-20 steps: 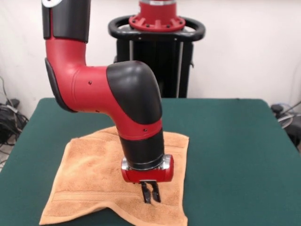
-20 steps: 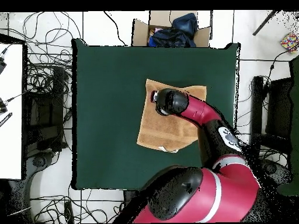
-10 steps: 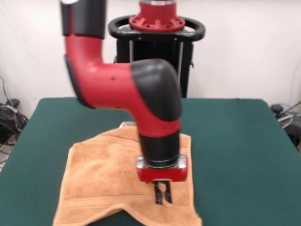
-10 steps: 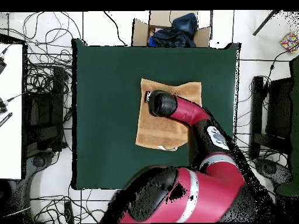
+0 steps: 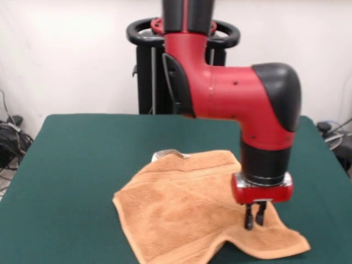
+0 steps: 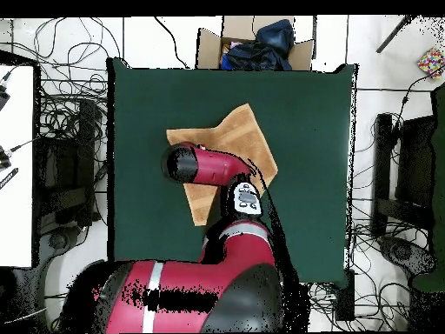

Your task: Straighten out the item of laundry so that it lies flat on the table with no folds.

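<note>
Orange-tan terry towel (image 5: 181,212) on the dark green counter (image 5: 77,165), toward the near right part of it in the front view, turned at an angle to the counter's edges. Not flat: front edge wavy, dipping inward near its middle, with a tongue of cloth running out to the right. Far corner lifted in a small hump, a bit of white tag (image 5: 163,154) showing there. Woven border band visible along the far edge. In the overhead view, towel (image 6: 235,139) rotated to a diamond, largely covered by the red arm (image 6: 209,165). Gripper (image 5: 253,218) pointing straight down over the towel's right part, fingers (image 5: 248,218) close together with only a narrow gap, tips at the cloth surface. Cannot tell whether any cloth is pinched between them.
</note>
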Tool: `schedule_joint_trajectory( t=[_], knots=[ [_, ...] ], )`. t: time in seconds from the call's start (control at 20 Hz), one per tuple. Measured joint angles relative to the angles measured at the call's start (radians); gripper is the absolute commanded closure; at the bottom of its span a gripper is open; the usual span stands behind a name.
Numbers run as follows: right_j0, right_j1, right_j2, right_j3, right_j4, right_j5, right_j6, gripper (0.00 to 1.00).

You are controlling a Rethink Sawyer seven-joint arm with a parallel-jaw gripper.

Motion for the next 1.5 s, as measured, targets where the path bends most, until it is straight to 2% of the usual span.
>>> schedule_joint_trajectory(
  t=[0.55,0.75,1.0,1.05,1.5],
  knots=[
    [-0.057,-0.001,0.049,0.028,0.084,0.015,0.0,1.0],
    [-0.049,-0.001,0.04,0.029,0.099,0.016,0.0,1.0],
    [0.003,0.006,-0.012,0.012,0.105,0.007,0.0,1.0],
    [0.037,0.015,-0.047,-0.005,0.104,0.007,0.0,0.0],
    [0.047,0.021,-0.064,-0.018,0.104,0.008,0.0,0.0]
  ],
)
